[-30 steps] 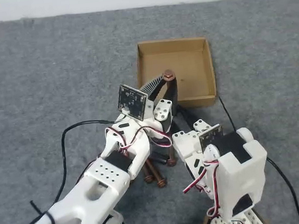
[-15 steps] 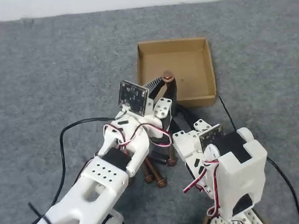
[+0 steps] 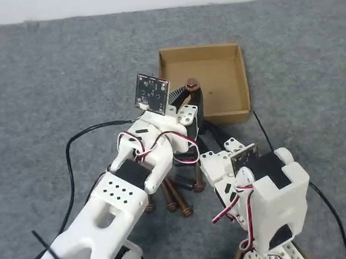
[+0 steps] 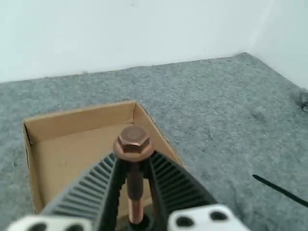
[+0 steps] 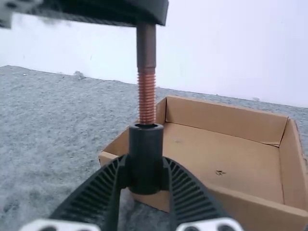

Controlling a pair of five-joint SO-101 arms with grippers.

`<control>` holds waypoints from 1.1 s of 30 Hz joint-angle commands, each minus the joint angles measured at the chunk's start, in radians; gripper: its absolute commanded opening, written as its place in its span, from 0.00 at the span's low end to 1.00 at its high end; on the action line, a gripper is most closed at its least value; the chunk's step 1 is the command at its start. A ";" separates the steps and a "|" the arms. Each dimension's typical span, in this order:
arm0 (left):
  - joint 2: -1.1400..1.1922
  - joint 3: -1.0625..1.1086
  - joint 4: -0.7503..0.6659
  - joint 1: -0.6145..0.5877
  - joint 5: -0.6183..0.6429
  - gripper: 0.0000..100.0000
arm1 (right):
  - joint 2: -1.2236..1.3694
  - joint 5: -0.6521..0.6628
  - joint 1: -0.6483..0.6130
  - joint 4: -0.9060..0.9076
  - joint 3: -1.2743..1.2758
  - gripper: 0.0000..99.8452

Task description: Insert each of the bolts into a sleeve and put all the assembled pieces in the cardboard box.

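Copper-coloured hex-head bolt (image 4: pixel 132 142) stands upright at the near side of the open brown cardboard box (image 3: pixel 198 47), the side facing the arms. Its threaded tip sits right at the mouth of a short black cylindrical sleeve (image 5: pixel 146 159) held directly below it. How far the thread has gone in I cannot tell.

The left gripper (image 4: pixel 133 166) is clamped on the smooth shank just under the hex head, its ribbed jaws closed on either side. The right gripper (image 5: pixel 146 175) is closed around the sleeve's lower half, holding it upright in front of the box's near corner.

To my eye the bolt is solid metal, rigid and heavy for its size, and the plain shank looks slick. Holding it close under the head seems sensible, since the head would stop it sliding down through the jaws. The thread looks likely to snag on the sleeve's rim if the two parts tilt off line. The sleeve is round and smooth and could twist or pivot between the fingers, so a hold around its middle or lower body leaves the opening free.

A few more bolts (image 3: pixel 177 197) lie loose on the grey carpet (image 3: pixel 63 85), further from the box than the grippers, between the two arms.
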 commanded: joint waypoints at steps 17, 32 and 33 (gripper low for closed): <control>-0.023 -0.021 0.002 -0.003 0.034 0.01 | -0.033 0.121 0.024 -0.016 0.023 0.01; 0.003 0.061 -0.002 -0.003 0.032 0.01 | -0.041 0.118 0.051 -0.025 0.025 0.01; 0.028 0.059 -0.003 -0.003 0.032 0.01 | -0.041 0.118 0.051 -0.025 0.025 0.01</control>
